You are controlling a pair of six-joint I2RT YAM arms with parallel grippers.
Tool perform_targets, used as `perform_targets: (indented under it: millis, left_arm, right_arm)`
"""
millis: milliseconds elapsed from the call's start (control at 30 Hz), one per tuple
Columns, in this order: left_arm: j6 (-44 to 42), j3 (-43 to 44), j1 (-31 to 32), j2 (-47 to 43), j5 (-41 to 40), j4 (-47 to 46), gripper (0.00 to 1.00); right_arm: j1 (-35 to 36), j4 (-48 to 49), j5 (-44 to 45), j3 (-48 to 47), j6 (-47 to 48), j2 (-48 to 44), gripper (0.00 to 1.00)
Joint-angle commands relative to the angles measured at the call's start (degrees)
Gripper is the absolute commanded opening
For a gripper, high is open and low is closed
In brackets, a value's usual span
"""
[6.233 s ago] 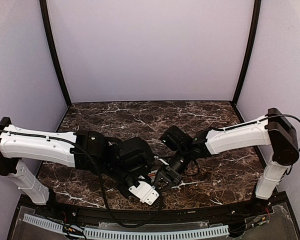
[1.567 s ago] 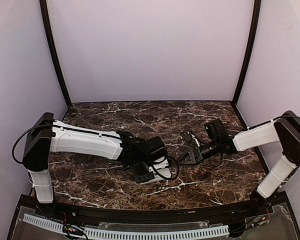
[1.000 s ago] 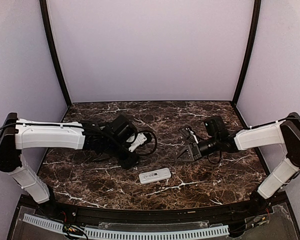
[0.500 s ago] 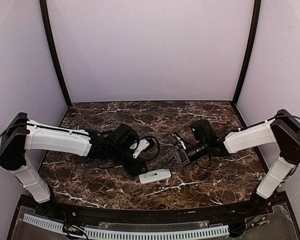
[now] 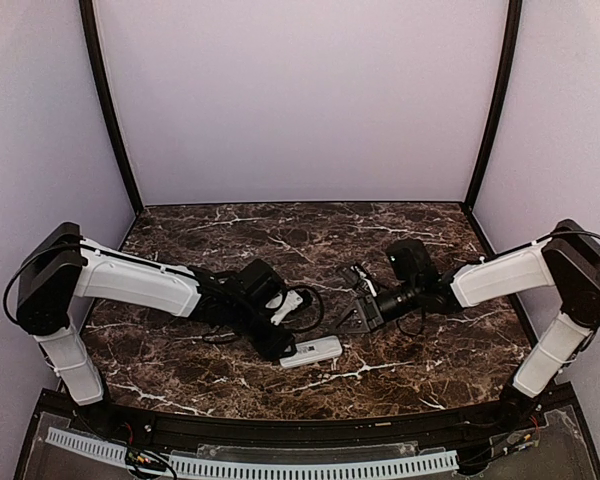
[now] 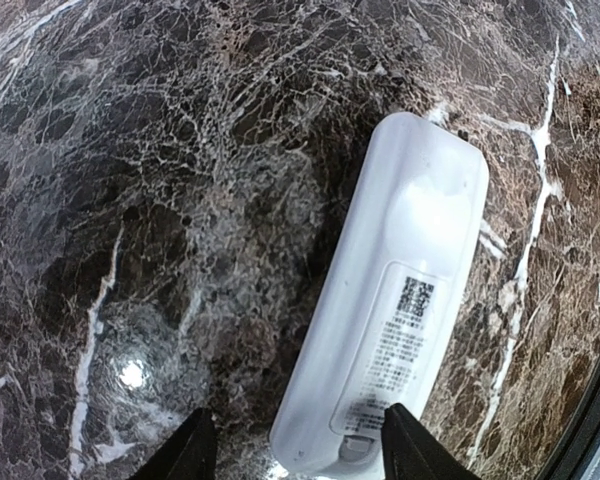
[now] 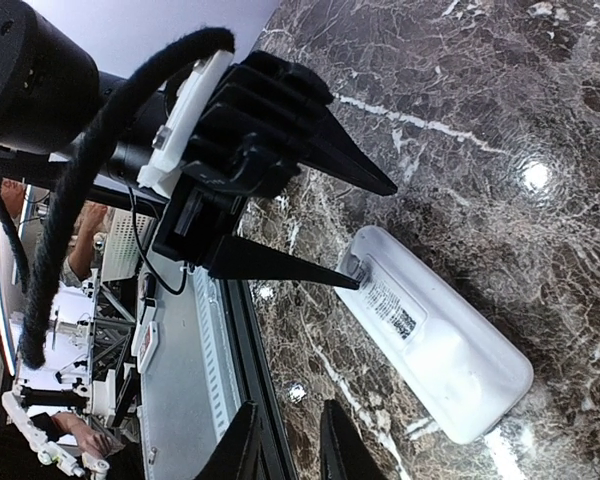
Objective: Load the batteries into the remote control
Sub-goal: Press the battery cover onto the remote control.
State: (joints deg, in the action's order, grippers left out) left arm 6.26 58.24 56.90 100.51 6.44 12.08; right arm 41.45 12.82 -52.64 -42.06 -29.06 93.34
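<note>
The remote control [image 5: 311,351] lies flat on the dark marble table [image 5: 430,370], near the front edge. Its plain white back with a printed label [image 6: 392,300] faces up. My left gripper [image 5: 281,343] is open at the remote's left end. Its fingertips [image 6: 408,452] straddle that end, and one black tip touches the small latch [image 7: 356,272]. My right gripper [image 5: 351,318] hovers just behind and right of the remote. Its jaws [image 7: 290,445] stand a narrow gap apart with nothing between them. The batteries are out of view.
A black rail and a perforated white strip [image 5: 280,465] run along the table's front edge, close to the remote. Lilac walls and two black corner posts [image 5: 110,110] close in the back and sides. The left arm's cable [image 5: 305,300] loops above the table.
The left gripper let the remote lie on the table, drew back to the left, then returned to its left end. The right gripper moved left toward the remote and its jaws opened, then began to close.
</note>
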Motion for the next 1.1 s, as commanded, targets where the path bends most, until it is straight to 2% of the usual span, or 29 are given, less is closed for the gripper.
perform_targets:
  millis: [0,367,800,933,1067]
  left_arm:
    - [-0.90,0.92,0.56,1.01,-1.34,1.59,0.56]
    - [0.99,0.32,1.11,2.07,-2.84,2.63,0.54]
    - [7.24,-3.50,-0.21,-12.18,-5.70,-2.68,0.61]
    - [13.97,-8.69,-0.28,-17.14,-7.71,-6.47,0.69]
    - [24.93,-16.46,-0.19,-21.36,-8.09,-15.62,0.74]
  right_arm:
    - [-0.49,2.25,0.12,0.83,-0.64,-1.51,0.20]
    - [1.26,8.50,1.14,2.18,-5.67,0.61,0.12]
    - [4.43,9.65,3.83,-0.02,-7.00,4.63,0.10]
    - [5.73,8.71,5.05,-1.84,-6.56,6.52,0.09]
    - [6.96,7.02,6.20,-4.07,-5.39,8.37,0.08]
